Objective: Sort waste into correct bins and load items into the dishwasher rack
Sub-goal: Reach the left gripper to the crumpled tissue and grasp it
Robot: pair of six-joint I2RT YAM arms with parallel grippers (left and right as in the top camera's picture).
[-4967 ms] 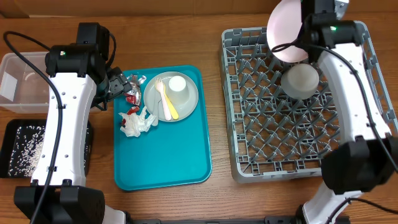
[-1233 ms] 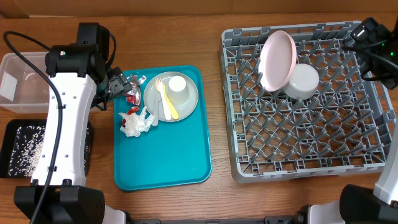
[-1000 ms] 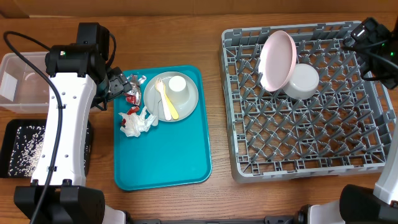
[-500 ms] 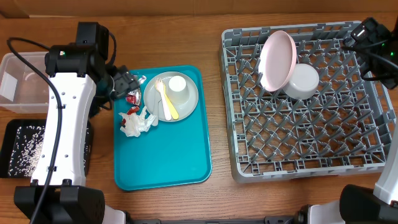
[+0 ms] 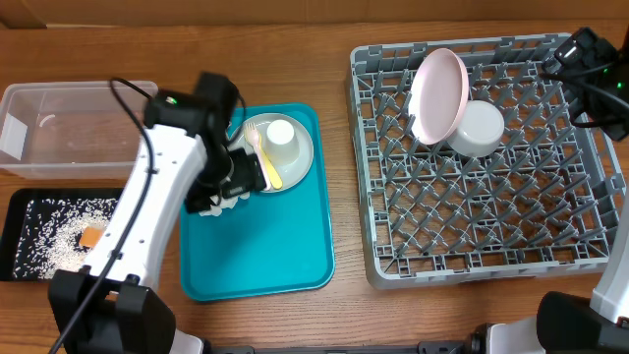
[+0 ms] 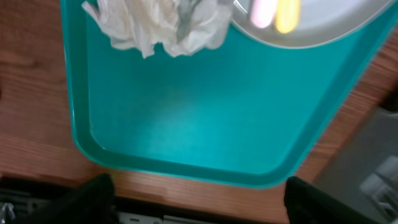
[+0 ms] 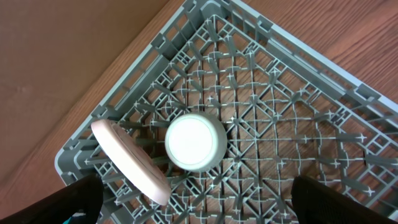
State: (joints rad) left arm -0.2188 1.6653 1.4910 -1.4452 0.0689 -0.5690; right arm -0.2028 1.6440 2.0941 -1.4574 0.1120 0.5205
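Observation:
The crumpled white napkin (image 6: 161, 25) lies on the teal tray (image 6: 205, 124), just beyond my open left gripper (image 6: 199, 205), which hovers over it (image 5: 228, 187) with nothing between its fingers. A grey-green plate (image 5: 295, 162) beside it carries a small white cup (image 5: 280, 133) and pale cutlery (image 5: 261, 162). In the dishwasher rack (image 5: 482, 226) the pink plate (image 5: 437, 93) stands on edge against the upturned white bowl (image 5: 479, 128). My right gripper (image 7: 202, 202) hangs open high above the rack, holding nothing. The black tray (image 5: 25, 211) holds rice and an orange cube (image 5: 90, 236).
The clear tub (image 5: 79, 128) sits at the far left, behind the black tray. My left arm (image 5: 157, 197) slants across the teal tray's left edge. My right arm (image 5: 590, 69) is at the rack's back right corner.
My left arm has swung right from beside the tray's back left corner to over the napkin, uncovering the black tray. The right arm has stayed still for the last second.

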